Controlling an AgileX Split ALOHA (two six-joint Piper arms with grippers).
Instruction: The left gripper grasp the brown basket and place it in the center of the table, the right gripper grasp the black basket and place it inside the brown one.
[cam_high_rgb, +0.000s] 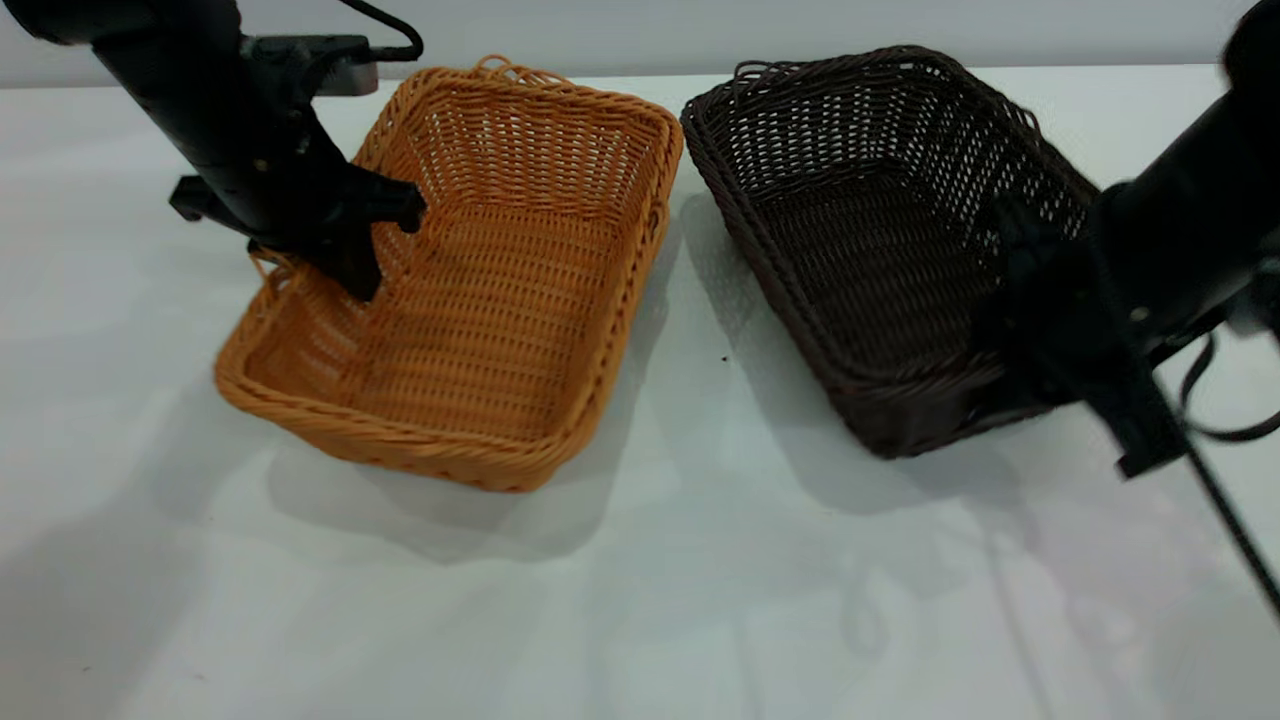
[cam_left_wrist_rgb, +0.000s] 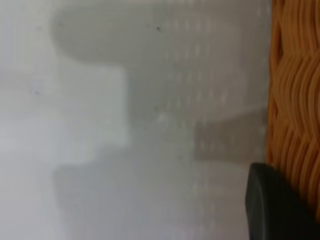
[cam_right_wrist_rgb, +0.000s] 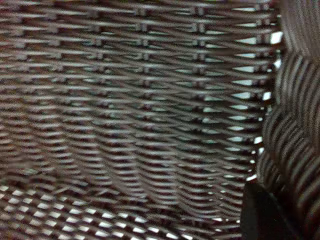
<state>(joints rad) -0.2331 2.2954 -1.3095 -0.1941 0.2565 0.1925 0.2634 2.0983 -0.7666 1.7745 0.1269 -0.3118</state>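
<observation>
On the white worktop I see the two baskets side by side, close but apart, with a narrow strip of bare surface between them. The brown basket is on the left half, the black basket on the right half; both look a little tilted, each raised on the side where its arm is.

My left end effector is at the left long wall of the brown basket, with one dark finger reaching down inside the basket over the rim. It seems to grip this wall, but in the exterior view I cannot see the outer finger. The left wrist view gives me what the exterior view hides: the outside of the orange wicker wall with a black finger against it, and the worktop with shadows beyond.

My right end effector is at the near right corner of the black basket, over its rim. The right wrist view shows the inside weave of the dark wall very near, the braided rim, and a black finger at the rim. It appears closed on this rim.
</observation>
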